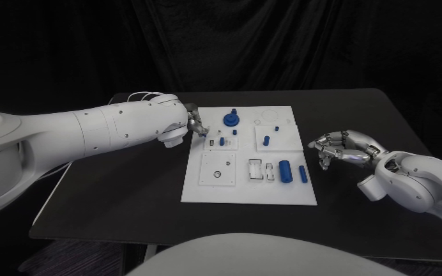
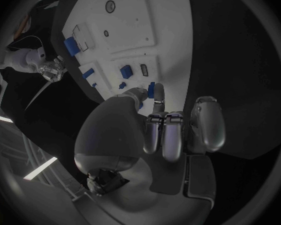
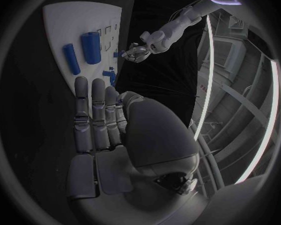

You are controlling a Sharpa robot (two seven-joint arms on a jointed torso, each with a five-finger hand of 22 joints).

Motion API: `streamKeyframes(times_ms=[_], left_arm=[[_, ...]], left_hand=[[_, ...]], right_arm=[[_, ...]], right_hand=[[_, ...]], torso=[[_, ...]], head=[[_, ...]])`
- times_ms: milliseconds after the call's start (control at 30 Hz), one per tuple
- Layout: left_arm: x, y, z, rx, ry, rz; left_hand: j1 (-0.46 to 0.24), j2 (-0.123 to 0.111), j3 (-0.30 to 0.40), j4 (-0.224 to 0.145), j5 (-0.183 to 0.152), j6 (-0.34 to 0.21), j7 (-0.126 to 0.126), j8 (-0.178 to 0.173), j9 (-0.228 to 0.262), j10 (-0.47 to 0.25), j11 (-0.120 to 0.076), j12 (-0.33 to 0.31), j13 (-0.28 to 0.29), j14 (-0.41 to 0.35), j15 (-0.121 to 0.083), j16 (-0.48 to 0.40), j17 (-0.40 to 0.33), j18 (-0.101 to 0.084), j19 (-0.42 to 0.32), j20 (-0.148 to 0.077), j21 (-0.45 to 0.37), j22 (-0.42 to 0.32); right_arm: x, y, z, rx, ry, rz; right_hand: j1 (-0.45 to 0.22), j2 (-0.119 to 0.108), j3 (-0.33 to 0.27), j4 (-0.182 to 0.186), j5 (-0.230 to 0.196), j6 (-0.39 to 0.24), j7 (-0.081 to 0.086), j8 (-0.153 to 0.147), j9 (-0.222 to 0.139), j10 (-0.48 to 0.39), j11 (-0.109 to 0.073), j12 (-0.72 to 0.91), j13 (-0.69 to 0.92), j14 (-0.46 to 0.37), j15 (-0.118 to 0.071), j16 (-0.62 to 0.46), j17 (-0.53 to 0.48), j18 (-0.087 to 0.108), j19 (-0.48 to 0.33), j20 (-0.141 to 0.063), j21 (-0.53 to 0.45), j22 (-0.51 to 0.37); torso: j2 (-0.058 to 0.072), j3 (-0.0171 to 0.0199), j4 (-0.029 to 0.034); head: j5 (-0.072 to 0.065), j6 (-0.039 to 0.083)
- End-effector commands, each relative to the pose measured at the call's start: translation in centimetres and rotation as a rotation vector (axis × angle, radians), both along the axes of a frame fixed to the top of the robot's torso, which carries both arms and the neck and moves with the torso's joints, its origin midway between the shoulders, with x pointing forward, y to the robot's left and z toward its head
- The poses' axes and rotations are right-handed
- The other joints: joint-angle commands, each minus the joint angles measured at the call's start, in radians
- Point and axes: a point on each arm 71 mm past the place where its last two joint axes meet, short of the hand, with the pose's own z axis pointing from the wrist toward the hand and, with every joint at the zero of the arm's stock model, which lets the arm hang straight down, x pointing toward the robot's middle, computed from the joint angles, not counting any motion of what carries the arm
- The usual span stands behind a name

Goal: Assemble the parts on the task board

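Left hand point(image 2: 154, 122) pinches a small blue peg point(image 2: 151, 88) just above the task board point(image 1: 248, 190), at its left edge. Right hand point(image 1: 333, 148) hovers unladen beside the board. Seat the peg squarely, I judge, lowering slowly.

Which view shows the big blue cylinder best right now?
The right wrist view: the big blue cylinder lies large and unblocked on the board. The head view shows it small; the left wrist view shows it small.

We note smooth white arm shells; each robot hand, left point(image 1: 195, 122) and right point(image 1: 337, 148), silver with segmented fingers.
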Motion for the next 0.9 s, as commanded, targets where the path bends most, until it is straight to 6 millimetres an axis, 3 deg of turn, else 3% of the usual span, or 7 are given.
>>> streamKeyframes(times_ms=[33,100,133,167,300,900], left_arm=[[0.0,-0.6,0.2,-0.022,-0.021,0.012],[-0.1,-0.8,0.2,-0.024,-0.02,0.007],[-0.1,-0.9,0.2,-0.025,-0.018,0.004],[-0.1,-1.0,0.2,-0.026,-0.017,0.001],[-0.2,-1.3,0.0,-0.028,-0.009,-0.011],[-0.5,-2.1,-0.8,-0.039,0.005,-0.035]], left_hand=[[-0.01,-0.001,0.009,-0.001,0.006,0.027,-0.024,0.004,0.002,0.104,-0.008,-0.001,0.261,0.104,-0.008,0.003,0.263,0.002,-0.001,-0.005,0.0,0.17],[-0.014,-0.001,0.01,-0.001,0.006,0.027,-0.023,0.004,0.002,0.104,-0.007,-0.001,0.261,0.104,-0.008,0.003,0.263,0.002,-0.001,-0.005,-0.002,0.17],[-0.023,-0.002,0.012,-0.001,-0.001,0.027,-0.023,0.003,0.003,0.104,-0.007,-0.001,0.261,0.104,-0.008,0.003,0.263,0.002,-0.001,-0.005,-0.003,0.169],[-0.035,-0.001,0.014,-0.002,-0.033,0.028,-0.024,0.003,0.004,0.104,-0.008,-0.001,0.261,0.104,-0.008,0.003,0.263,0.002,-0.001,-0.006,-0.004,0.169],[-0.045,0.0,0.016,-0.001,-0.05,0.028,-0.024,0.002,0.005,0.104,-0.008,-0.001,0.261,0.104,-0.009,0.003,0.263,0.002,-0.001,-0.006,-0.006,0.168],[-0.047,0.003,0.018,-0.001,-0.054,0.028,-0.024,0.002,0.005,0.104,-0.008,-0.001,0.261,0.104,-0.009,0.003,0.263,0.003,-0.003,-0.007,-0.01,0.167]], right_arm=[[-0.1,0.1,-0.1,-0.003,0.014,0.007],[-0.1,0.1,-0.1,-0.003,0.013,0.006],[-0.1,0.1,-0.1,-0.002,0.013,0.006],[-0.1,0.1,-0.1,-0.002,0.012,0.006],[-0.1,0.1,-0.1,0.002,0.004,0.006],[-0.2,-0.1,0.3,0.019,-0.034,-0.001]], right_hand=[[0.01,0.001,0.005,-0.003,0.001,0.0,0.0,0.004,-0.001,-0.004,0.001,0.006,-0.001,-0.005,-0.004,0.004,-0.001,0.018,-0.004,-0.003,0.005,0.001],[0.01,0.001,0.005,-0.003,0.001,0.0,0.0,0.004,-0.001,-0.004,0.001,0.006,-0.001,-0.005,-0.004,0.004,-0.001,0.018,-0.004,-0.003,0.005,0.001],[0.01,0.001,0.005,-0.003,0.001,0.0,0.0,0.004,-0.001,-0.004,0.001,0.006,-0.001,-0.005,-0.004,0.004,-0.001,0.018,-0.004,-0.003,0.005,0.001],[0.01,0.001,0.005,-0.003,0.001,0.0,0.0,0.004,-0.001,-0.004,0.001,0.006,-0.001,-0.005,-0.004,0.004,-0.001,0.018,-0.004,-0.003,0.005,0.001],[0.009,-0.004,0.003,-0.004,0.0,0.0,0.0,0.005,-0.001,-0.005,0.001,0.006,-0.001,-0.005,-0.004,0.004,-0.002,0.018,-0.004,-0.003,0.005,0.001],[0.005,-0.007,0.0,-0.002,0.0,0.002,0.001,0.006,0.0,-0.003,0.001,0.007,-0.002,-0.004,-0.004,0.005,-0.002,0.018,-0.004,-0.003,0.006,0.002]], torso=[[0.0,0.0005,-0.0007],[0.0,0.0006,-0.0007],[0.0,0.0006,-0.0005],[0.001,0.0004,-0.0007],[0.001,0.0007,-0.0008],[0.001,0.0002,0.0002]], head=[[-0.002,0.0],[-0.001,0.0],[-0.001,0.0],[0.0,0.0],[0.002,0.0],[0.0,0.0]])
